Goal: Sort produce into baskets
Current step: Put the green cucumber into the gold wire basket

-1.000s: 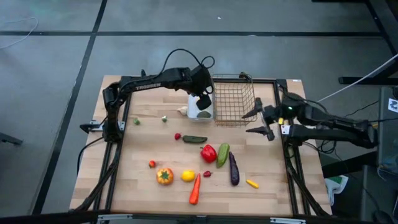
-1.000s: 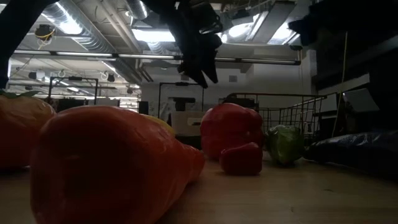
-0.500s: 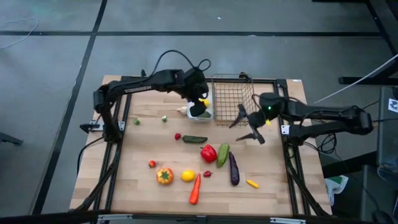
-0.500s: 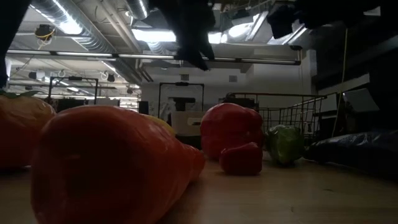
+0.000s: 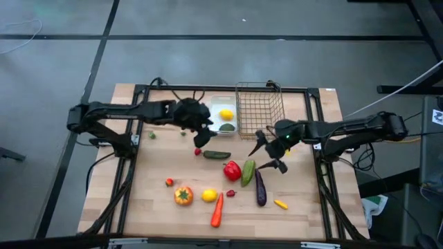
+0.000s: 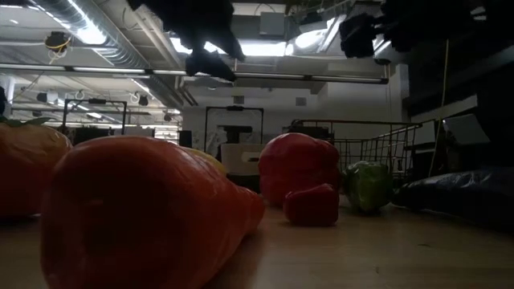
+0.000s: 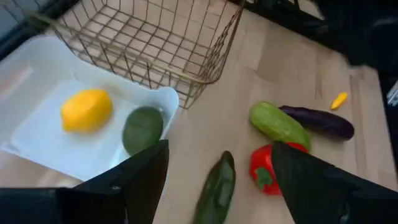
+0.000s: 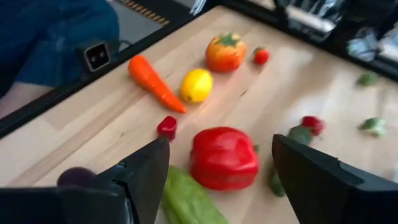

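Note:
The produce lies loose on the wooden table: red pepper [image 5: 232, 169], light green cucumber [image 5: 248, 171], purple eggplant [image 5: 260, 188], dark cucumber [image 5: 217, 154], orange tomato [image 5: 183, 196], lemon [image 5: 209, 196], carrot [image 5: 217, 209] and small chillies. The white tray [image 5: 236, 128] holds a lemon [image 7: 86, 110] and a dark green piece [image 7: 142, 129]. Beside the tray stands the wire basket [image 5: 259, 111]. My left gripper [image 5: 202, 134] hangs open above the table, left of the tray. My right gripper [image 5: 267, 153] hangs open above the cucumber and eggplant, with the red pepper [image 8: 224, 158] ahead of it.
A dark frame [image 5: 131, 173] runs round the table. Small green pieces [image 5: 151, 135] lie at the far left and a yellow chilli [image 5: 280, 204] at the near right. A person in blue [image 8: 56, 37] shows beyond the near edge.
My left gripper has drawn back from over the white tray toward the table's left and near side, so the lemon in the tray now shows. My right gripper has come away from the wire basket toward the table's middle and near edge, rolling as it went. Both stay open.

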Tool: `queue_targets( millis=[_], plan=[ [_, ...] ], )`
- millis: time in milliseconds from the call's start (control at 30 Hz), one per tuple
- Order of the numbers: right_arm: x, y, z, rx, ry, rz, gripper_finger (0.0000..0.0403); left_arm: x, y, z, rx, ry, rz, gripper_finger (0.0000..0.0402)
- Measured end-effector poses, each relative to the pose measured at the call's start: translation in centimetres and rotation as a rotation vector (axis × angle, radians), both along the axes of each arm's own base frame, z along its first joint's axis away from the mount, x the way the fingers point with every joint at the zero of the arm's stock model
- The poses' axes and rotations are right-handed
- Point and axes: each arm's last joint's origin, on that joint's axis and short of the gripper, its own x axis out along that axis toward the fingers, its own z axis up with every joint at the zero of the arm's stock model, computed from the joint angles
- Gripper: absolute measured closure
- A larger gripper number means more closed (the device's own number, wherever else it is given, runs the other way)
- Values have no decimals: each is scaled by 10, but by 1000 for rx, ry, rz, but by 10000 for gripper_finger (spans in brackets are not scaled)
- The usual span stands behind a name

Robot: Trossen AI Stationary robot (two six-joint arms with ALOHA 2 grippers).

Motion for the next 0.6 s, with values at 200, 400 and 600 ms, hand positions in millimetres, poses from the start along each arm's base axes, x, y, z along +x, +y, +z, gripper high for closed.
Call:
queue_targets(
  millis=[200, 400, 600],
  plan=[
    [17, 12, -24, -33, 110, 15, 123, -3, -20, -19, -41, 3, -12, 124],
    [35, 24, -42, -123, 171, 59, 123, -1, -34, -29, -36, -74, -5, 124],
    [47, 25, -56, -260, 331, 28, 123, -1, -42, -33, -64, -81, -6, 124]
  ],
)
